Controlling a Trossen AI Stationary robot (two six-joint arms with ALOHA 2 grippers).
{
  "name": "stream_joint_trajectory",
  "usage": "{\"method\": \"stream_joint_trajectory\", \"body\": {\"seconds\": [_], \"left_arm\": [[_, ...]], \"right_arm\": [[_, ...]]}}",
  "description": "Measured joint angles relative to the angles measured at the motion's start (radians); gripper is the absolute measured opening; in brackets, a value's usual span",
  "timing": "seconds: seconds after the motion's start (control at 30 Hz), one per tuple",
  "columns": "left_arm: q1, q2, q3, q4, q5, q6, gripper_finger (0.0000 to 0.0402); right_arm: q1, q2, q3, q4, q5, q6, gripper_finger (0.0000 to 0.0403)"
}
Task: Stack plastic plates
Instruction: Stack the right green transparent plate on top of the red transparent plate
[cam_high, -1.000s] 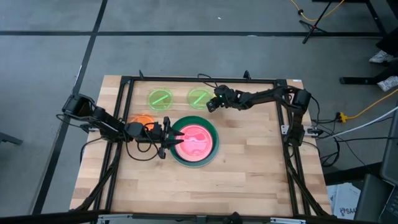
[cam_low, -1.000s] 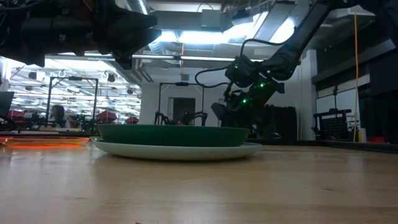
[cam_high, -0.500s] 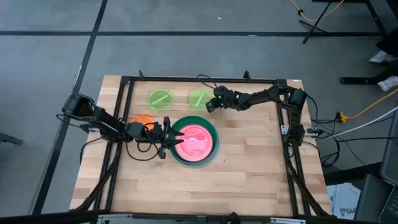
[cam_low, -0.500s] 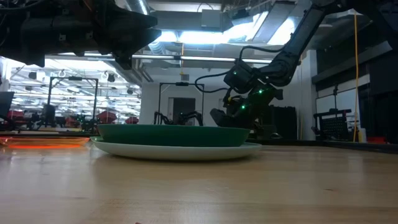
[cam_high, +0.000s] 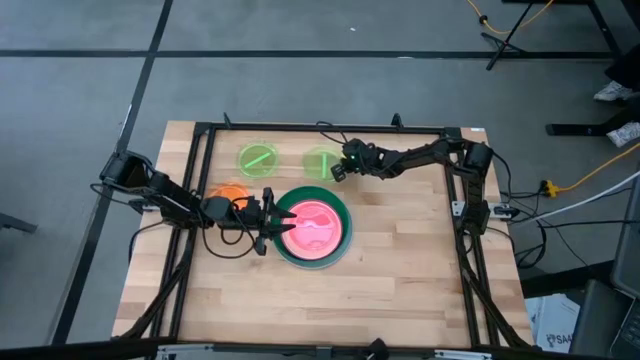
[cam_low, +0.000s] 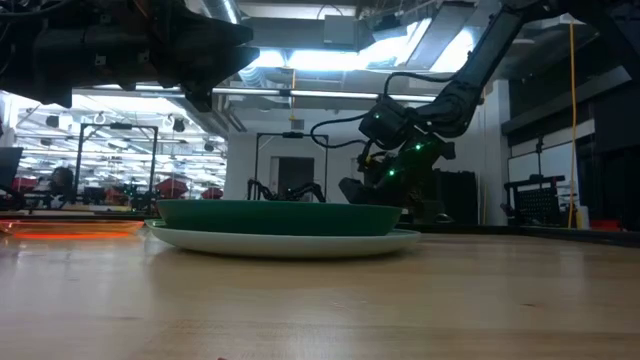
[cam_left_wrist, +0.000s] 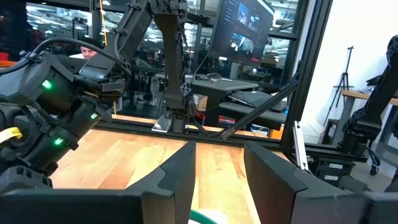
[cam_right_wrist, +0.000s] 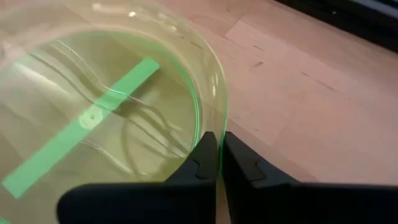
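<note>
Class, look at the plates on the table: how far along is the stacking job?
Done: a stack holds the pink plate on top, the dark green plate under it. In hand: the right pincer is shut on the rim of one neon green plate. Left: the other neon green plate and the orange plate, beside the open left pincer.

A light wooden table (cam_high: 400, 270) with a black metal frame (cam_high: 325, 127) along its edges fills the high view's centre on a grey floor (cam_high: 300, 60), with a yellow cable (cam_high: 590, 178) at right and a monitor (cam_left_wrist: 239, 31) upper centre of the left wrist view.
</note>
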Motion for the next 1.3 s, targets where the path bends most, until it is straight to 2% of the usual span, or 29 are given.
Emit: {"method": "stream_joint_trajectory", "body": {"seconds": [0.43,0.83,1.07,1.3], "left_arm": [[0.000,0.000,0.000,0.000,0.000,0.000,0.0130],[0.000,0.000,0.000,-0.004,0.000,0.000,0.0130],[0.000,0.000,0.000,-0.006,0.000,0.000,0.0130],[0.000,0.000,0.000,-0.007,0.000,0.000,0.0130]], "right_arm": [[0.000,-0.135,-0.003,-0.230,0.106,-0.105,0.0001],[0.000,-0.309,-0.003,-0.316,0.107,-0.158,0.0000],[0.000,-0.419,-0.003,-0.358,-0.023,-0.159,0.0000],[0.001,-0.456,-0.002,-0.358,-0.162,-0.157,0.0000]]}}
